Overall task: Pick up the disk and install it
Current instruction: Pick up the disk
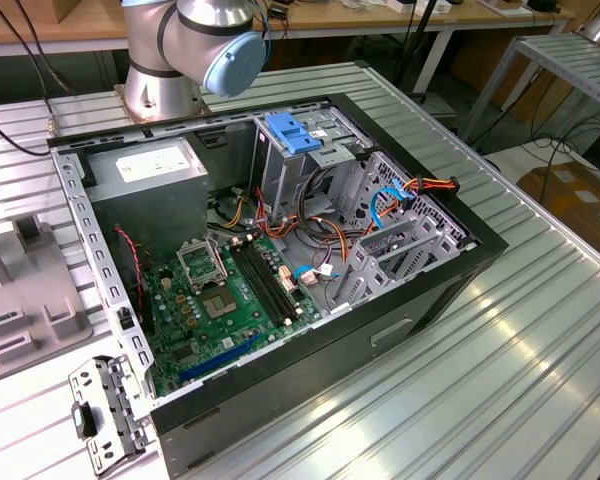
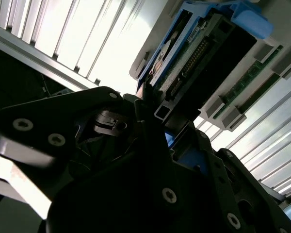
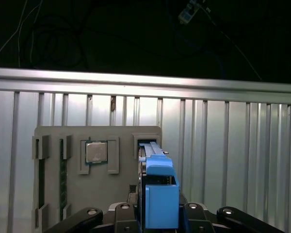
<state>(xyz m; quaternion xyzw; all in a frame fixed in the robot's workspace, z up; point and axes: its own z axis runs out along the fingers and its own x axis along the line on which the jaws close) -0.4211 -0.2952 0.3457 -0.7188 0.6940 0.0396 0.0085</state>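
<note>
**Black linkage gripper (image 3: 161,216) astride a flat hard disk in blue plastic rails (image 3: 160,194)**

Nearest in both wrist views are the gripper's black links with their bright screw heads, straddling the blue end of the disk. Whether the gripper is clamped on the rails or only set around them cannot be told. The disk stands on edge, and its end away from the gripper sits in a slot of a grey moulded plastic holder (image 3: 121,133). The second wrist view shows the disk's dark circuit side and a row of connector pins.

Beside that slot a square silver processor chip (image 3: 96,151) lies in its own recess of the holder. A narrow green memory strip (image 3: 62,170) sits in a long slot further along, apart from the disk. The holder rests on a ribbed aluminium table (image 3: 233,155), whose bright edge rail (image 3: 145,80) runs beyond it.

In the exterior view a loose perforated steel bracket (image 1: 105,415) lies nearest on the table, just beside a corner of an open black computer case (image 1: 380,330). Inside the case, from near to far:
- a green motherboard (image 1: 220,300) on the floor;
- a steel drive cage (image 1: 400,245) with orange and blue cables, towards the exterior view's right;
- a grey power-supply box with a white sticker (image 1: 145,175) in the far corner;
- a bare light-blue plastic bracket (image 1: 298,132) atop the far bay.

Behind the case stands the silver arm base with a pale-blue joint cap (image 1: 180,50).
</note>
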